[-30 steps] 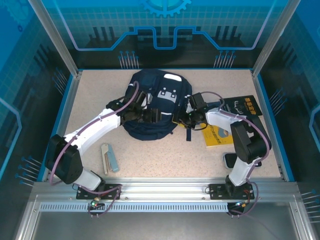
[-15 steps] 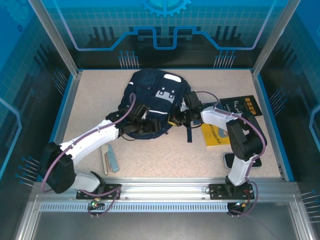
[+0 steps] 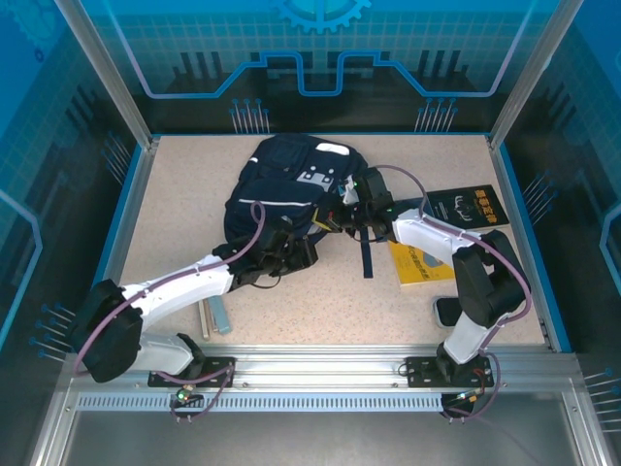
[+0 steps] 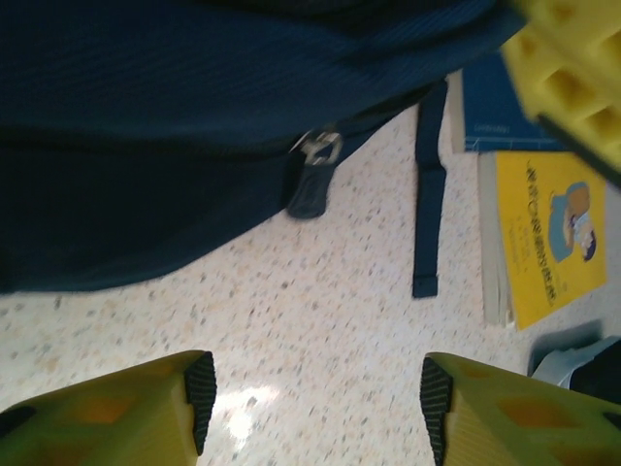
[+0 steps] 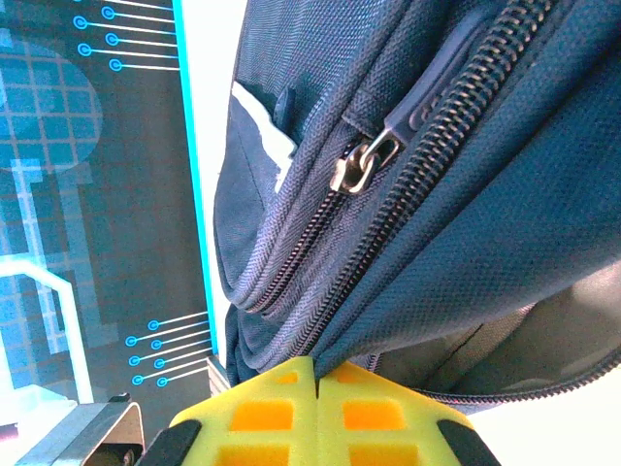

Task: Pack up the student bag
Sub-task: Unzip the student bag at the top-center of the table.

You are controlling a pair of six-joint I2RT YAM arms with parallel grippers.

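The student bag, a dark navy backpack with white stripes, lies at the middle back of the table. My right gripper is at its right near corner, shut on a fold of bag fabric beside a zipper. A silver zipper pull hangs just above the pinch. My left gripper is at the bag's near edge, open, with bare table between its fingertips. In the left wrist view the bag lies ahead, with a zipper pull at its edge.
A loose bag strap trails toward the near side. To the right lie a yellow book and a navy book with yellow lettering. A small flat case lies near the left arm, and a dark object by the right arm's base.
My right gripper shut on the bag's edge and drew it up and left, bunching the bag. My left gripper slid back to the bag's near edge, its fingers narrowing a little.
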